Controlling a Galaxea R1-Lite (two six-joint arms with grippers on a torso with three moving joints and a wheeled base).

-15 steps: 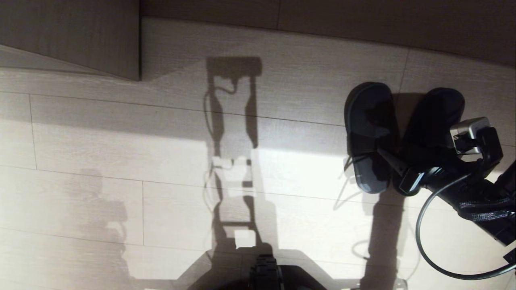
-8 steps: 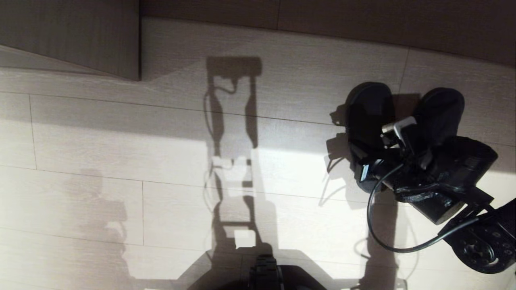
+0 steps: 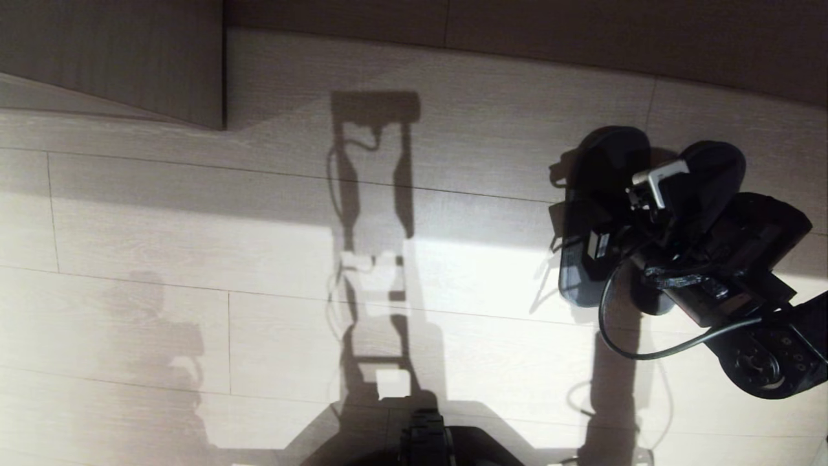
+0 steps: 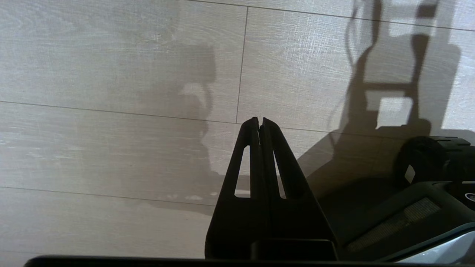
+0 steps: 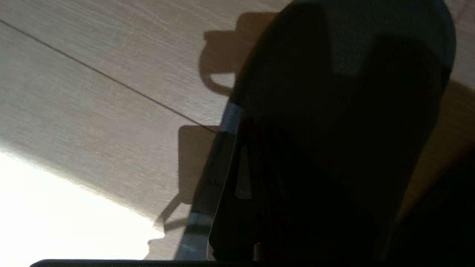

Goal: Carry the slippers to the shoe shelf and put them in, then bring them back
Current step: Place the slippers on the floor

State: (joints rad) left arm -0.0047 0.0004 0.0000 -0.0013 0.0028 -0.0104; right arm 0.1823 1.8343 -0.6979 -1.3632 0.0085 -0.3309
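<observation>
- Slippers (image 3: 601,213) are on the floor (image 3: 259,259), front-right of the base, side by side and touching, partly in shadow.
- Your right hand (image 3: 611,236) is down on the pair, at the inner edges where the two meet. It's closed; from the head view it looks pressed against the left slipper only, though the dark hides whether it has any strap or sole.
- Right wrist view is filled with one dark slipper right up against the camera, which fits a hand pressed against it.
- Left hand (image 4: 261,124) hangs over bare floor beside the base, fingers pressed together, empty. Leave it parked.
- Judgement: this is the pick-up. Lift slowly and straight up, and check both slippers come off the floor together; if one lags, set down and re-grip deeper across both.
- Keep the pair level and clear of the cable (image 3: 621,336) looping under the wrist.
- Wood panel (image 3: 129,58) at far left may be the shoe shelf; can't tell for sure.
</observation>
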